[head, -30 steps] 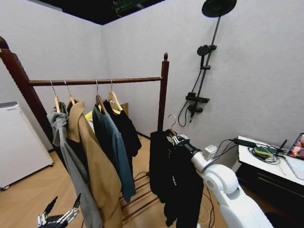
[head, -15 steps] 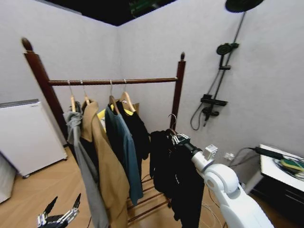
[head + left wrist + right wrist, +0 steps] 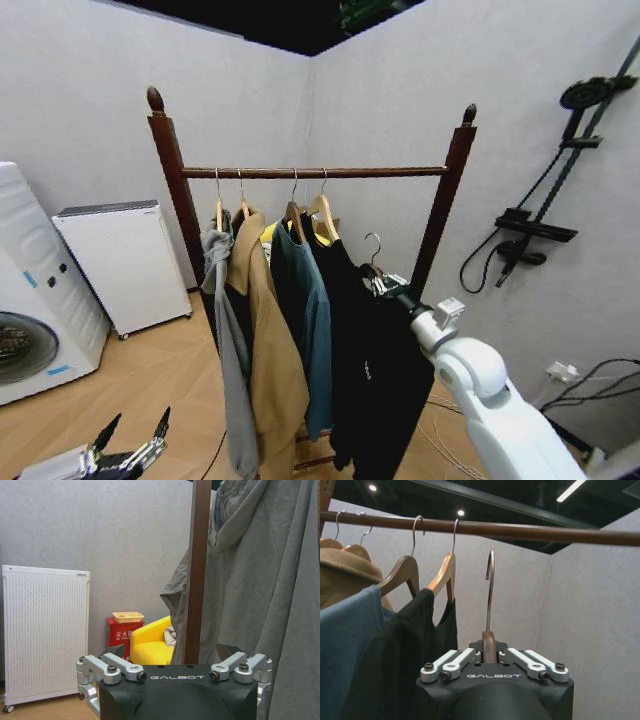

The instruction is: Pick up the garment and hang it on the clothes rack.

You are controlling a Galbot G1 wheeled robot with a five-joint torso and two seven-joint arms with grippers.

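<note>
My right gripper is shut on the neck of a hanger whose silver hook points up. From it hangs the garment, a long black jacket, close in front of the clothes rack near its right post. In the right wrist view the right gripper clamps the hanger neck. There the hook stands upright just below the rack's rail. The left gripper is low at the left, open and holding nothing. In its own wrist view the left gripper faces the rack's left post.
On the rail hang a grey hoodie, a tan coat, a teal shirt and a black top on wooden hangers. A washing machine and a white appliance stand at the left, a black shower stand at the right.
The whole head view has swung, so the rack now sits in the middle and the washing machine has come into sight. My right gripper still holds the hanger, now closer to the rack.
</note>
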